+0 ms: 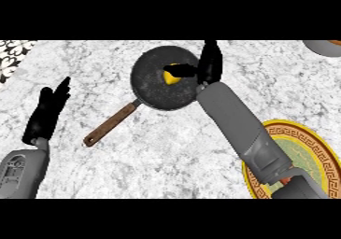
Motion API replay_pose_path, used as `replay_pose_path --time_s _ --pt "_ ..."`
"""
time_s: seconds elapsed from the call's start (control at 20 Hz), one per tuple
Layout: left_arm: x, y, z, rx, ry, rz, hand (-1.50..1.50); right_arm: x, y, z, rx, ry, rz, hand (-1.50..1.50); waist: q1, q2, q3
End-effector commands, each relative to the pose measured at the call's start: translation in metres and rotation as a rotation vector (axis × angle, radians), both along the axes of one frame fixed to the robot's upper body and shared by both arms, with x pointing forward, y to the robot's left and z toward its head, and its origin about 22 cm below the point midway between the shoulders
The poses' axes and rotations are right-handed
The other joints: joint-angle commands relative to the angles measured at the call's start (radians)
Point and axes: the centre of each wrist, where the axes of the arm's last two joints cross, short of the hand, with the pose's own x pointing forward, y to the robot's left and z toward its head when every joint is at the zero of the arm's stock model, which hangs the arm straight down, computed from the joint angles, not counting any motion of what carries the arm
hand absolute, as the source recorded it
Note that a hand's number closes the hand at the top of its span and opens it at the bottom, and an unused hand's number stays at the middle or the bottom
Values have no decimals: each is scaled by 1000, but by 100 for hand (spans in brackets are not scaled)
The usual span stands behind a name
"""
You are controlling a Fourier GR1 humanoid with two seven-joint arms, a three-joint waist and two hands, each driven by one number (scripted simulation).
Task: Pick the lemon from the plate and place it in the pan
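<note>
The marbled surface (pixel 173 154) carries a gold-rimmed plate (pixel 324 154) (partly hidden by the right forearm) and a dark pan (pixel 148 86). Over the pan, the right hand (pixel 209 63) is open beside the lemon (pixel 172 77). The left hand (pixel 45 114) rests open, fingers straight.

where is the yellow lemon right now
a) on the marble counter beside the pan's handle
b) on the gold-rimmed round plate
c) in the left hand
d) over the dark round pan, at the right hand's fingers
d: the yellow lemon shows against the dark round pan, with the right hand open beside it; the gold-rimmed plate no longer holds it.
</note>
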Motion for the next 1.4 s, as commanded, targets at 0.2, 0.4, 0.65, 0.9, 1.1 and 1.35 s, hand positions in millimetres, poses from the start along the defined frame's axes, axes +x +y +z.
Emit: replay_pose_path --time_s 0.2,0.4,0.65,0.9,1.1,1.35 --pt "-24 39 -15 6 27 91 0 1 -16 -18 71 -17 -119 -150 -89 -24 -2" --pt "-30 37 -20 -4 60 142 0 5 -39 -18 108 -40 -105 -150 -141 -38 -2" --pt "-60 50 -38 9 79 172 0 -20 -69 -45 150 -46 -62 -150 -175 -52 -2" --pt "-52 56 -13 12 58 183 0 -39 -136 -40 110 -14 19 -150 -189 -57 -2" --pt "-57 60 -24 17 64 194 0 -59 -173 -24 90 -30 37 -150 -184 -53 -3" --pt "-43 54 -7 11 51 176 0 -107 -192 -7 89 -4 58 -150 -190 -54 -3"
